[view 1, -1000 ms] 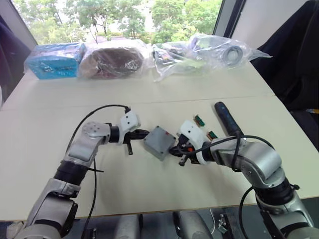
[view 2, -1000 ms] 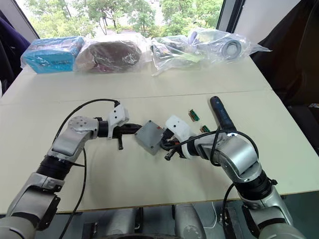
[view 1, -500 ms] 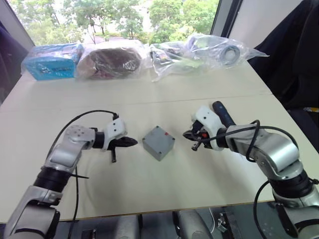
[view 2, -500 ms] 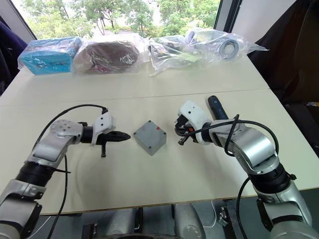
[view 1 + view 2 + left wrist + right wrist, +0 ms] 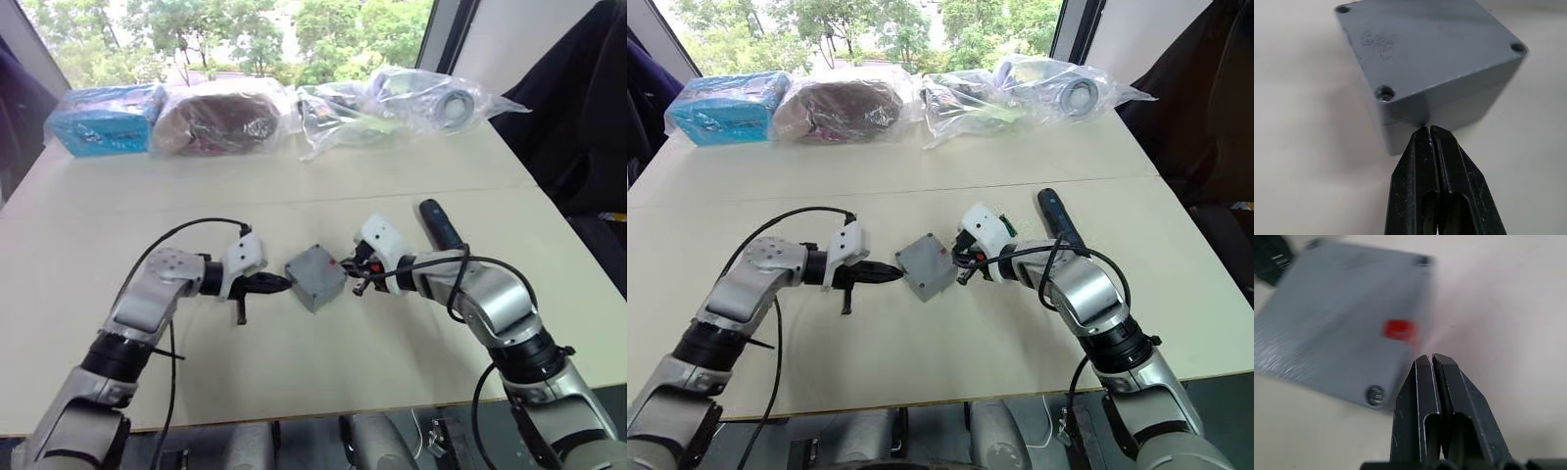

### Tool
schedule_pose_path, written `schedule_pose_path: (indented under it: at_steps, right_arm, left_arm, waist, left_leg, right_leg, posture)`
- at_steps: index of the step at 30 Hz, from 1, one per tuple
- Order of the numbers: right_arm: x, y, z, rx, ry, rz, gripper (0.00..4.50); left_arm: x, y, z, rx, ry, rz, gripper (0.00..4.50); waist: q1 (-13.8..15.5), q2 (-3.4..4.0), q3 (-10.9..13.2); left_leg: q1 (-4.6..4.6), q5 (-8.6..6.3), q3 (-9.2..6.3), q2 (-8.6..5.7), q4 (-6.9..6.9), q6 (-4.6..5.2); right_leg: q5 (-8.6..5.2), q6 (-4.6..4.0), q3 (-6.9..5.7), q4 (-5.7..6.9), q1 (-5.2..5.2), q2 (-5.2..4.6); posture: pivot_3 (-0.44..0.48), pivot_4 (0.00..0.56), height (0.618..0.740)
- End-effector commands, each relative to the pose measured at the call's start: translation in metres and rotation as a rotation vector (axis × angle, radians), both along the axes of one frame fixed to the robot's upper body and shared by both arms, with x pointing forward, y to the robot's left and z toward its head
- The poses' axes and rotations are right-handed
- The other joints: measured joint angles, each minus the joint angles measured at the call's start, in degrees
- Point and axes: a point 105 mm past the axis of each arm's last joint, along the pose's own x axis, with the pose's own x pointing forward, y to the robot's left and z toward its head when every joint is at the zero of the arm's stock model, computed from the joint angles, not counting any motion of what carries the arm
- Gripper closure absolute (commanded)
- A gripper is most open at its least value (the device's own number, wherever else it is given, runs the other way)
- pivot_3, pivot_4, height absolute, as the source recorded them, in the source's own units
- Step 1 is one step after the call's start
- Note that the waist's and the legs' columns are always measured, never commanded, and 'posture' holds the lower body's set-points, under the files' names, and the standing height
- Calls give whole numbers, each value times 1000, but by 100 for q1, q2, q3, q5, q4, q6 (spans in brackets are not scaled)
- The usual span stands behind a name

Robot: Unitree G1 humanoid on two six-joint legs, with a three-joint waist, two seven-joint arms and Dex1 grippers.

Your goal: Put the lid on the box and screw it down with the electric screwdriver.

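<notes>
Grey lid [image 5: 315,275] sits on the box [image 5: 1449,105] between both end effectors, the left end effector [image 5: 1431,131] with fingers together touching its corner, the right end effector [image 5: 1431,358] pressed together at the opposite edge, so an uneven push could slide the lid off the screw posts.

this looks like an office or lab workroom set up for bench tests: a wide pale table [image 5: 294,186] stands against a large window [image 5: 245,29] with green trees outside. clear plastic bags of parts [image 5: 392,103] and a blue packet [image 5: 103,117] line the table's far edge, and a dark chair [image 5: 588,108] stands beside it.
</notes>
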Motion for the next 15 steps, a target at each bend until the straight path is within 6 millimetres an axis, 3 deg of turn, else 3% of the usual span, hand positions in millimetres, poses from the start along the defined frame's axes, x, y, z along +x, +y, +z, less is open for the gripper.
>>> schedule_pose_path:
  at_steps: [1, 10, 15]
  right_arm:
    - [-9, 8, 12, 21, -30, 51, 4447]
    - [-11, 2, 19, 12, -66, 15, 4447]
    - [10, -32, 54, 43, -256, -150, 4447]
  left_arm:
    - [8, -4, 11, -12, -63, -5, 4500]
    - [4, -5, 12, -4, -60, -39, 4500]
    - [-13, 12, 26, 14, -64, -58, 4500]
  waist:
    - [-8, 0, 0]
    - [-14, 0, 0]
    - [-38, 0, 0]
  left_leg:
    - [0, 0, 1, 0, 0, 0]
    - [0, 0, 0, 0, 0, 0]
    - [0, 0, 0, 1, -1, 0]
  right_leg:
    - [0, 0, 0, 0, 0, 0]
    - [0, 0, 0, 0, 0, 0]
    - [0, 0, 0, 0, -1, 0]
  posture:
    - [0, 150, 740]
    - [0, 150, 740]
    - [0, 150, 740]
